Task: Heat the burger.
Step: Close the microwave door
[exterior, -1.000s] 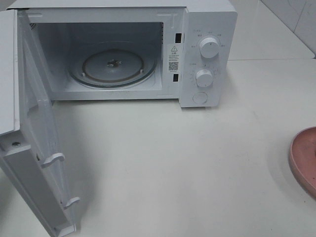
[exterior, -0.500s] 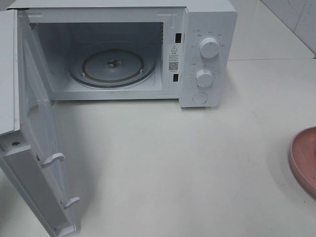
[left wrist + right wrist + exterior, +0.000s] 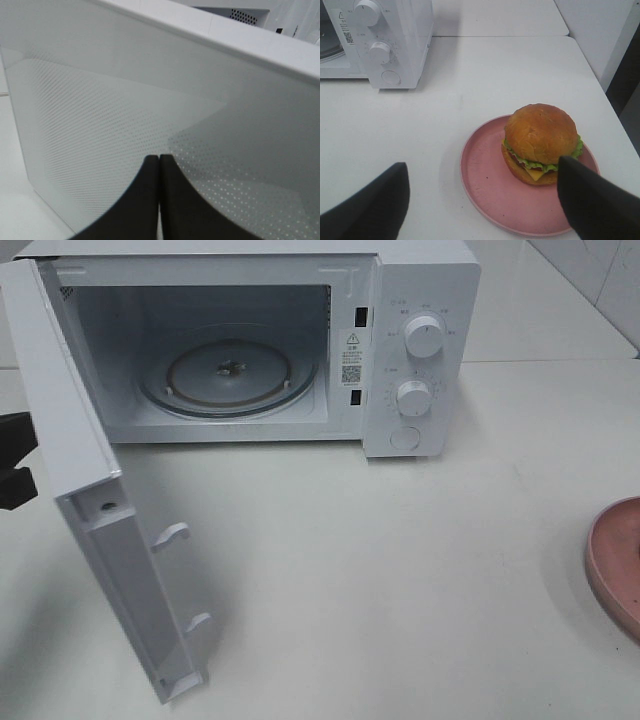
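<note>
Fingers (image 3: 145, 200) of the left gripper (image 3: 159, 165) pressed together against the outer face of the microwave door (image 3: 75, 430); the right gripper (image 3: 482, 200), spread wide and empty, above the burger (image 3: 540, 142) on the pink plate (image 3: 485, 185). The burger is best gripped low across its layers, lightly, then carried level to the turntable (image 3: 228, 375). The warning sticker (image 3: 351, 358) and dial markings are too small to read.

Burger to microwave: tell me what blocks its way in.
Nothing visible blocks it. The burger sits on the pink plate, bare table lies between, the microwave door hangs open, and the turntable is bare.
</note>
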Motion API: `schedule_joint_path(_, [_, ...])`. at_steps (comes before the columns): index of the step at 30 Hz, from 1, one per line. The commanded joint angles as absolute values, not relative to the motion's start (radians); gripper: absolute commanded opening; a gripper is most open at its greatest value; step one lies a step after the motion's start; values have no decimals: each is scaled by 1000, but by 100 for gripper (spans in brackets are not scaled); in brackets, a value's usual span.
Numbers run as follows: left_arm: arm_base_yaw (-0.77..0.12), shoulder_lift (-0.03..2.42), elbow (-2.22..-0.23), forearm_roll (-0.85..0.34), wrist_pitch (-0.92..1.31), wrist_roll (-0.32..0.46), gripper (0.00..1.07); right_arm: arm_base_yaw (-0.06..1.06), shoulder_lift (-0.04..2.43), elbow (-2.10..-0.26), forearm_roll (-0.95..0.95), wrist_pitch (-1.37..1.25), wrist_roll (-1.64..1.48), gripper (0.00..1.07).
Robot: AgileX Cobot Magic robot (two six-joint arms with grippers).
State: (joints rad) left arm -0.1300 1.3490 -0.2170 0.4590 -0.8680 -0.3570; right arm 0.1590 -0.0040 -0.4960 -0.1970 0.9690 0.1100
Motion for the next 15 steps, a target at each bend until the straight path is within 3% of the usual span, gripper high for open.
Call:
schedule_joint_path(1, [-240,1382,-227,281,-886,-268,0,154,-29,-494,-202,961,113,76])
schedule_joint_path(10, [-452,1469,-289,23,-883,-155,0,154,-29,-494,-202,961,113,76])
schedule_joint_path(15, [-524,1518,-354,-67,-879,-125,0,154,-29,-494,-202,961,113,76])
